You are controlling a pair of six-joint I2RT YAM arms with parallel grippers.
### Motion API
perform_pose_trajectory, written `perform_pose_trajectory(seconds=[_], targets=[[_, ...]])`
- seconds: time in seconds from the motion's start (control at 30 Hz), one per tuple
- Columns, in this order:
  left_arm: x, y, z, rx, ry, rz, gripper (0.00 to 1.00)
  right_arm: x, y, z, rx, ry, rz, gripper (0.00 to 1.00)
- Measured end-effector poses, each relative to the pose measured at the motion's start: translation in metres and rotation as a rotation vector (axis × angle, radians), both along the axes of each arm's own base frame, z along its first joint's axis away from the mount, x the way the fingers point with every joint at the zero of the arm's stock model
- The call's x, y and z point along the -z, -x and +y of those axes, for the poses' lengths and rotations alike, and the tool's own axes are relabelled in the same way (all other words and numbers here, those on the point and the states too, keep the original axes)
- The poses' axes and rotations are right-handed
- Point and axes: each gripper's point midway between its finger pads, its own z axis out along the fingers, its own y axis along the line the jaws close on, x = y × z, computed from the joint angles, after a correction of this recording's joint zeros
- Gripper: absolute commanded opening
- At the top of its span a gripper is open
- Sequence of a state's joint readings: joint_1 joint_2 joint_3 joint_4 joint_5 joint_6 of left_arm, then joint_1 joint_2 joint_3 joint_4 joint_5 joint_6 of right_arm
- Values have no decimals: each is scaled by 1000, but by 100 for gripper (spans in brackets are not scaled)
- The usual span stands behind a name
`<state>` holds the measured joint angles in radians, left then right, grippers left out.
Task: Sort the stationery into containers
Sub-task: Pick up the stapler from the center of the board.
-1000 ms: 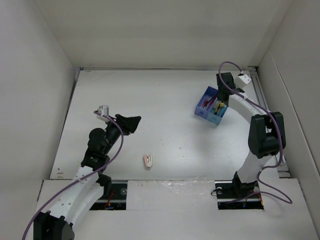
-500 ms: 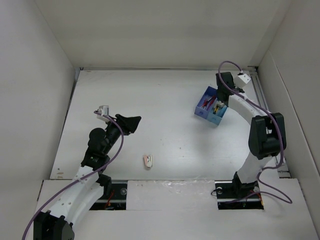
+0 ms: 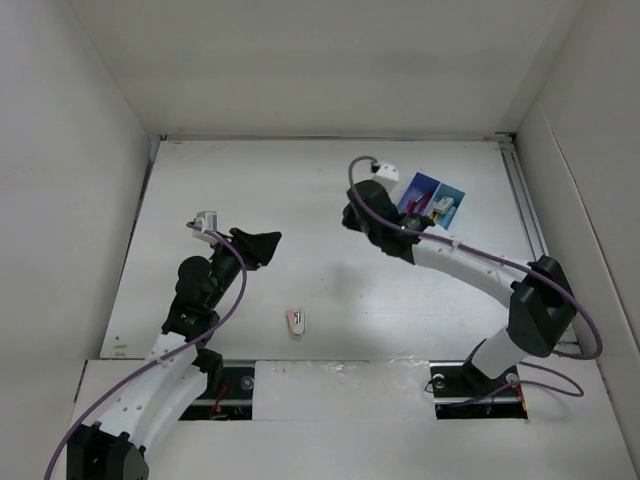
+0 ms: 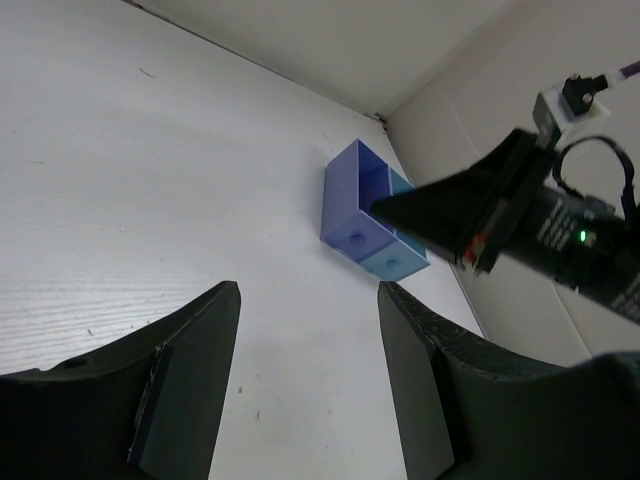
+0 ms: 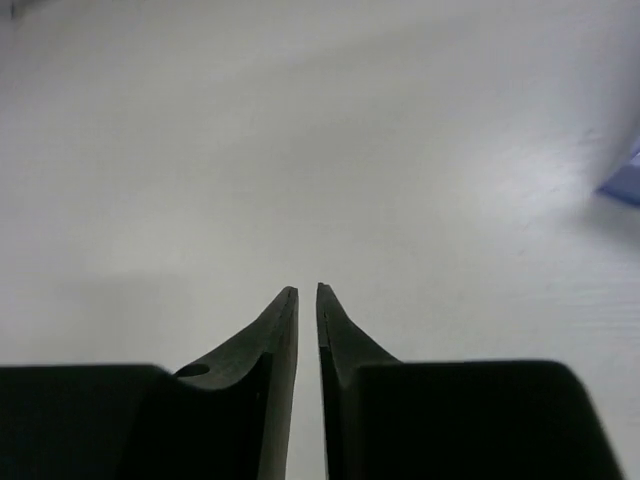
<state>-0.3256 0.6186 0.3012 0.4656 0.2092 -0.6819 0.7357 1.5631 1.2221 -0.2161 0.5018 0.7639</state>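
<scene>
My left pincer (image 3: 262, 243) hangs over the near left part of the white table (image 3: 300, 180). Its two fingers (image 4: 185, 370) are spread wide and I see nothing between them. Close to my edge, a bit to the right of that pincer, one small pink stapler (image 3: 296, 322) lies alone on the table, and nothing touches it. Farther out, near the middle, is my right pincer (image 3: 352, 217). Its fingers (image 5: 280, 330) are pulled almost together, with only a thin crack left, and they hold nothing. Farthest away, just to the right of that pincer, sits the box (image 3: 431, 196). It has a dark blue part (image 3: 417, 188) and a light blue part (image 3: 450, 198). There are small things inside, but I cannot tell what they are.
</scene>
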Motion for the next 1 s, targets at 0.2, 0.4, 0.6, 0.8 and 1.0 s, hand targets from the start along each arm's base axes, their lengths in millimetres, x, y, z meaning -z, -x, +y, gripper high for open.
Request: perform_pose_trajectory(seconds=[0.2, 0.4, 0.6, 0.8, 1.0], targets=[[-6, 2, 2, -8, 7, -21, 54, 36, 90, 78, -323, 48, 94, 65], [-6, 2, 4, -18, 7, -20, 54, 64, 159, 120, -517, 61, 184, 81], [-15, 5, 15, -75, 28, -45, 54, 105, 224, 150, -638, 148, 267, 89], [-25, 13, 43, -215, 76, -67, 56, 142, 242, 154, -605, 242, 303, 90], [-40, 24, 63, -302, 140, -129, 59, 170, 222, 147, -483, 334, 303, 89]])
